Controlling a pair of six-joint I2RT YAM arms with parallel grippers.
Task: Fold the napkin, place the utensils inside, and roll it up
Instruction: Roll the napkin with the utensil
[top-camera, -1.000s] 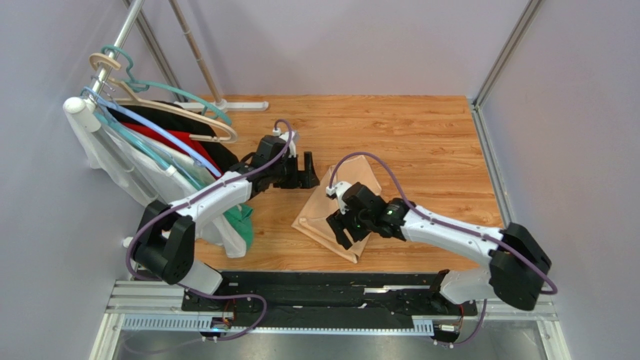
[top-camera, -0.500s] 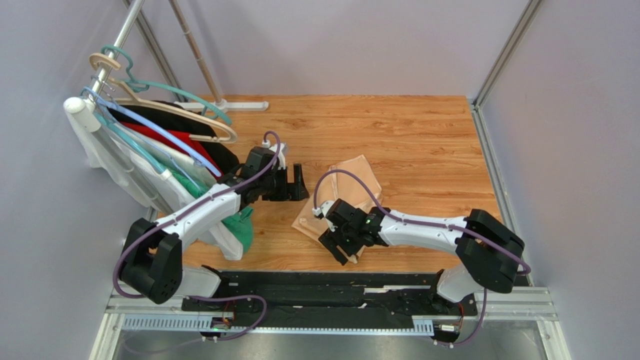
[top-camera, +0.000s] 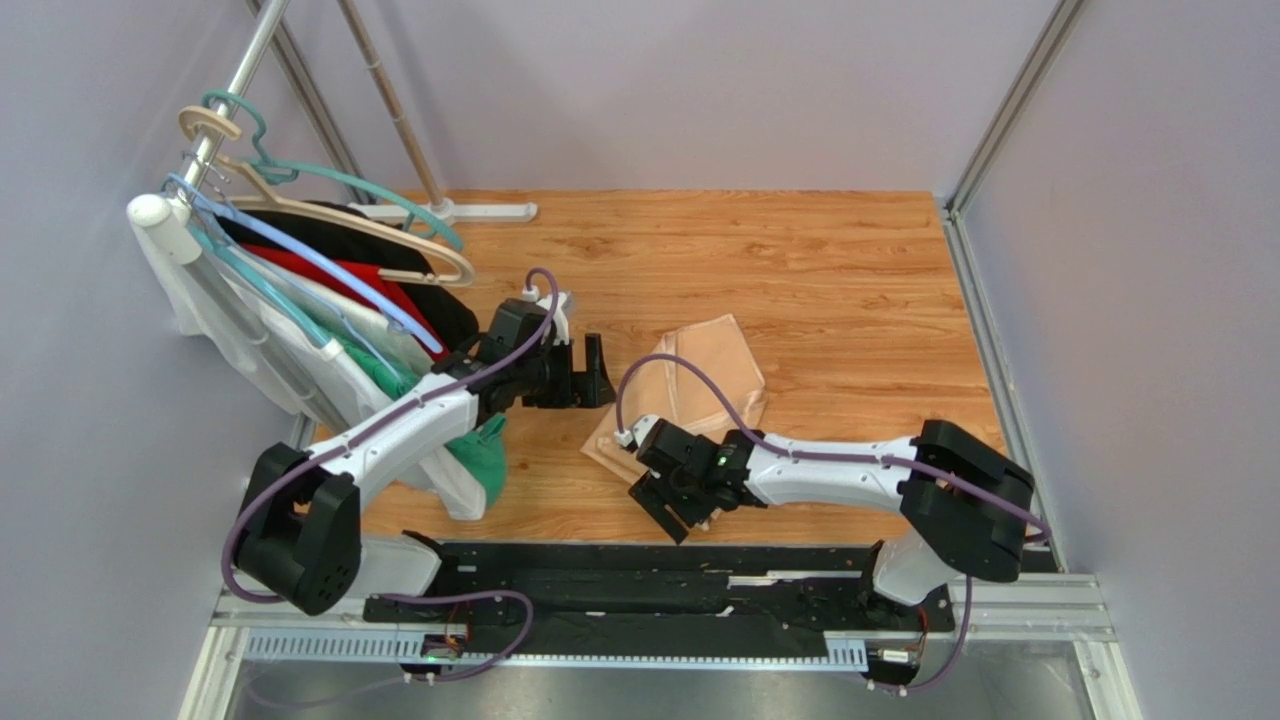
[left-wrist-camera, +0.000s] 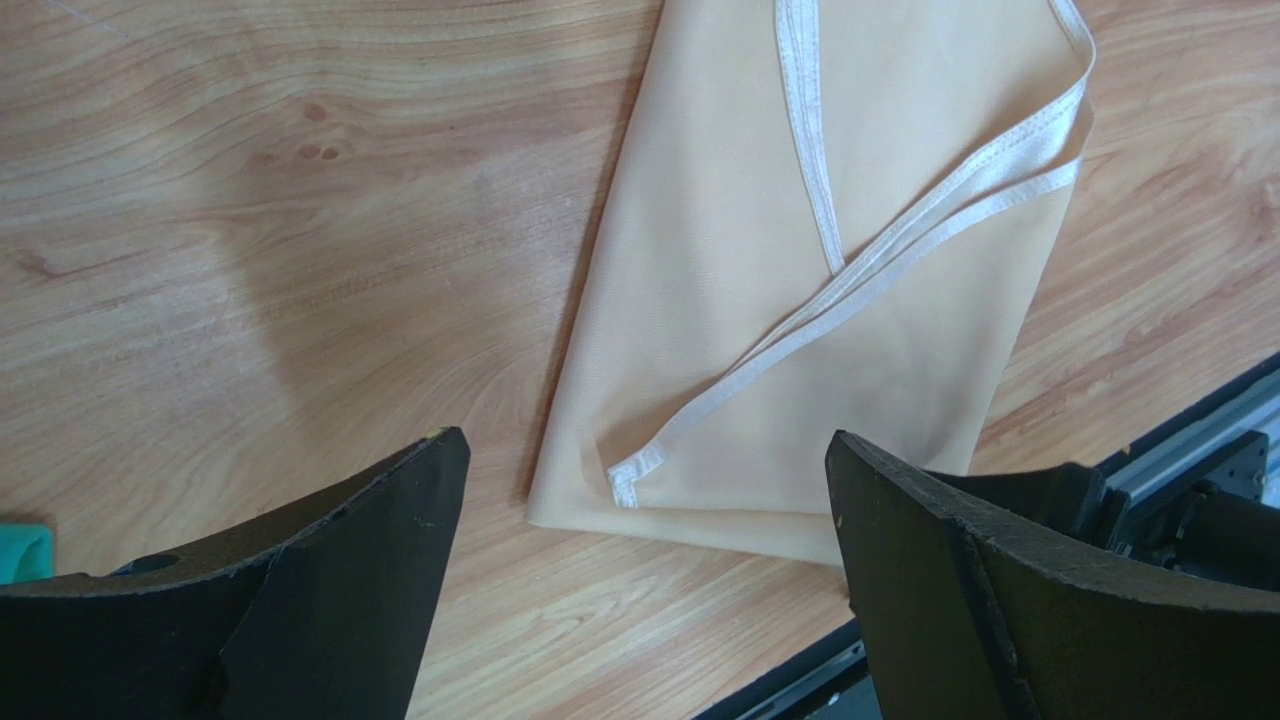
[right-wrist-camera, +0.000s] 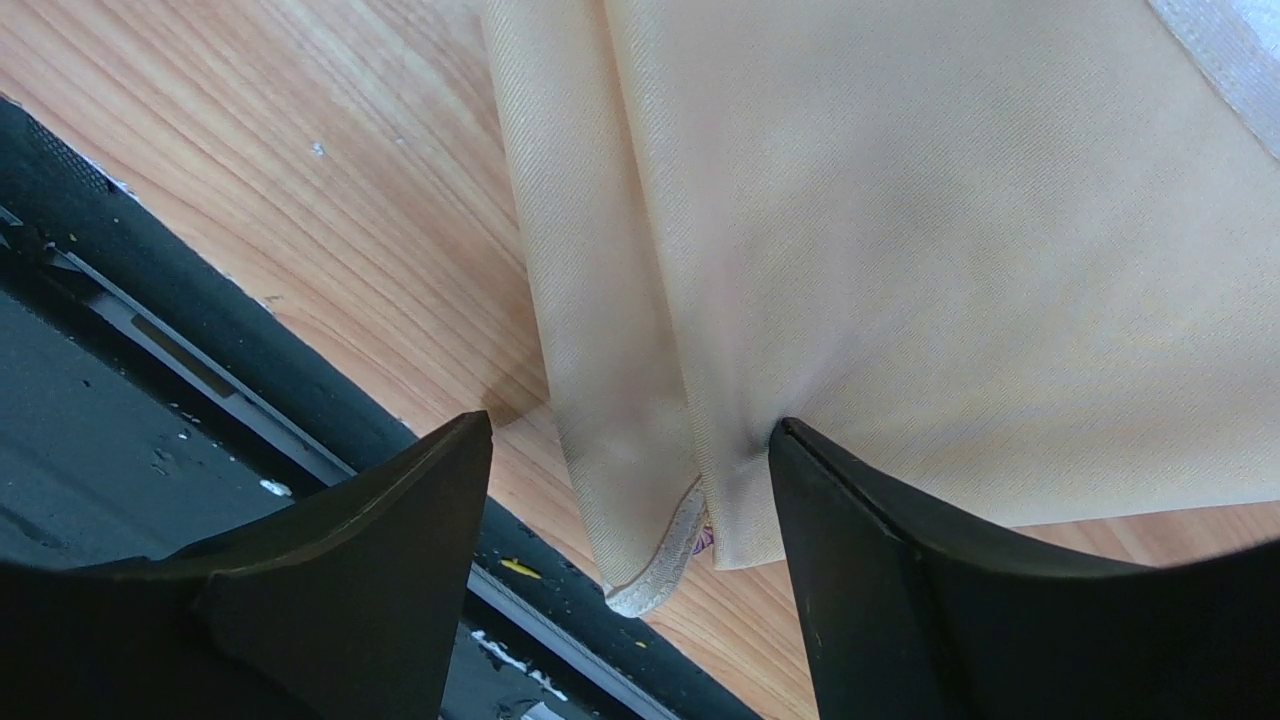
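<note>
The napkin (top-camera: 721, 353) was found folded but unrolled, utensils unseen; the left gripper (top-camera: 597, 365) and right gripper (top-camera: 669, 509) were spread, nothing pinched.

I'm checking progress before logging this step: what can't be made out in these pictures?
- Utensils: none plainly seen in any view. The right wrist view shows only a purple speck at the napkin hem; cloth covers the rest of it.
- Napkin's near corner, top view: hidden under the right claw.
- Napkin's upper part, left wrist view: cut off by the frame's top edge.

Pale lilac walls (top-camera: 676, 90) enclose a wood-grain tabletop (top-camera: 857, 270); a clothes rack (top-camera: 245, 68) stands far left
</note>
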